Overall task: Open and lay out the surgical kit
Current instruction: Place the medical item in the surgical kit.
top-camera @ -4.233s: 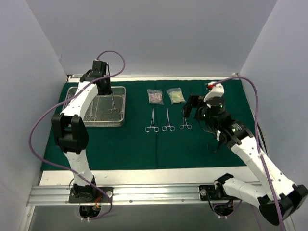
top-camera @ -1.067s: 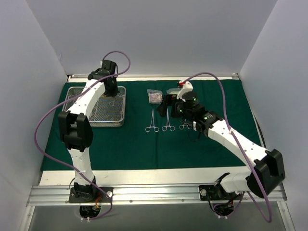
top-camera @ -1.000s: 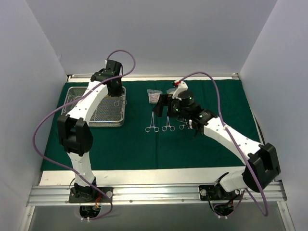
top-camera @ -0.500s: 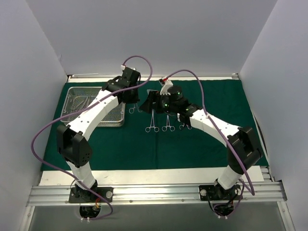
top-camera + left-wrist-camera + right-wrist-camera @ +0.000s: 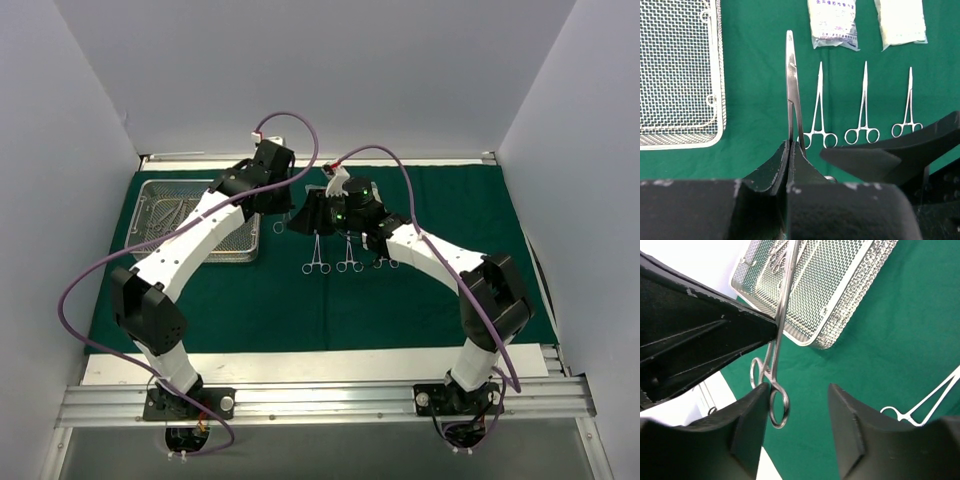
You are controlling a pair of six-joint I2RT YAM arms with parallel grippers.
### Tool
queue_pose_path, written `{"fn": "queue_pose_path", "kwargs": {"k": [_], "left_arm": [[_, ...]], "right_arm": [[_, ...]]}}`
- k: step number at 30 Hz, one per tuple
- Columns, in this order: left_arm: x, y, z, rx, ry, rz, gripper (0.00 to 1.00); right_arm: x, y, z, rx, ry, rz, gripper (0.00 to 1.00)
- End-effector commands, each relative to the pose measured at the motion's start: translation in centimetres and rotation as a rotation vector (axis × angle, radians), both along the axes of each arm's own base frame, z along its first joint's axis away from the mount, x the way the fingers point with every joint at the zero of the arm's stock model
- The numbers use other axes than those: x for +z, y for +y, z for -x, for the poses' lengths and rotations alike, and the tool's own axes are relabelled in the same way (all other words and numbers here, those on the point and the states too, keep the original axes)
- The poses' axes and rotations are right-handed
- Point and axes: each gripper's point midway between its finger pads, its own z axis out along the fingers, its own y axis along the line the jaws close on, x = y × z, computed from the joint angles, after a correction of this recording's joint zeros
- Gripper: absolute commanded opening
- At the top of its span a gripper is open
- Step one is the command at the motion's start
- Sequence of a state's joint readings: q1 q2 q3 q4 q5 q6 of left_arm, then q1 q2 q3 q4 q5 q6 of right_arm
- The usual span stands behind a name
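The surgical kit lies spread on its dark green cloth (image 5: 250,300). My left gripper (image 5: 790,145) is shut on a steel clamp (image 5: 791,85) and holds it in the air right of the wire-mesh tray (image 5: 200,259). My right gripper (image 5: 799,388) is open, its fingers either side of that clamp's ring handles (image 5: 778,409); the left finger is close against the rings and the right finger stands apart. In the top view the two grippers, left (image 5: 283,205) and right (image 5: 305,215), meet above the cloth. Three clamps (image 5: 862,115) lie in a row below two clear pouches (image 5: 832,22).
The tray (image 5: 720,100) stands at the far left of the cloth with more clamps (image 5: 165,210) in it. My right arm reaches across over the pouches and the laid-out row. A white strip and a metal rail (image 5: 320,400) run along the near edge.
My left arm has carried the clamp from over the tray rightward to the middle. My right arm has swung left to meet it, and its jaws have narrowed around the ring handles.
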State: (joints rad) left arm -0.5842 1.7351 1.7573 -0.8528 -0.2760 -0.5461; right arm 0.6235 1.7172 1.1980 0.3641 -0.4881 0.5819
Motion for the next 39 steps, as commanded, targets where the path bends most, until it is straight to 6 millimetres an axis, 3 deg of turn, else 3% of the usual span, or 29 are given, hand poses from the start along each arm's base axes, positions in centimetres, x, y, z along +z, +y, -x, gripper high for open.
{"fn": "queue_pose_path", "kwargs": {"k": [1,10,14,15,18,19,21,22,26,34,39], "left_arm": [[2.8,-0.8,-0.2,0.002,-0.088,0.065,0.02],[2.8,-1.2,0.2,-0.032,-0.117,0.101,0.02],[4.1,-1.5,0.1,-0.064,-0.166,0.127,0.06],[4.4,-1.5,0.1,-0.074,-0.171,0.138,0.15],[5.4,-1.3,0.0,-0.110,-0.201,0.169,0.29],[5.9,-1.1,-0.4,-0.125,-0.213,0.198,0.41],[6.8,-0.5,-0.2,-0.153,-0.240,0.229,0.54],[7.5,-0.2,-0.5,-0.171,-0.265,0.264,0.67],[9.7,0.7,0.2,-0.276,-0.334,0.339,0.91],[12.6,-1.3,2.7,-0.597,-0.418,0.525,0.95],[13.4,-2.4,4.1,-0.733,-0.430,0.604,0.95]], "right_arm": [[3.6,1.6,-0.3,0.049,-0.080,-0.082,0.40],[4.5,1.7,0.1,0.078,-0.096,-0.105,0.00],[4.8,1.1,0.2,0.073,-0.098,-0.108,0.00],[4.8,0.7,0.0,0.067,-0.097,-0.108,0.00],[5.7,-0.4,0.0,0.058,-0.109,-0.116,0.00],[5.8,-0.7,0.1,0.057,-0.108,-0.115,0.00],[5.9,-1.3,0.1,0.056,-0.111,-0.110,0.00],[6.2,-2.0,0.0,0.046,-0.115,-0.108,0.00],[7.0,-3.4,0.1,0.053,-0.121,-0.118,0.00],[9.2,-3.1,3.8,0.262,-0.150,-0.187,0.00],[10.5,-2.9,5.6,0.364,-0.172,-0.234,0.00]]}}
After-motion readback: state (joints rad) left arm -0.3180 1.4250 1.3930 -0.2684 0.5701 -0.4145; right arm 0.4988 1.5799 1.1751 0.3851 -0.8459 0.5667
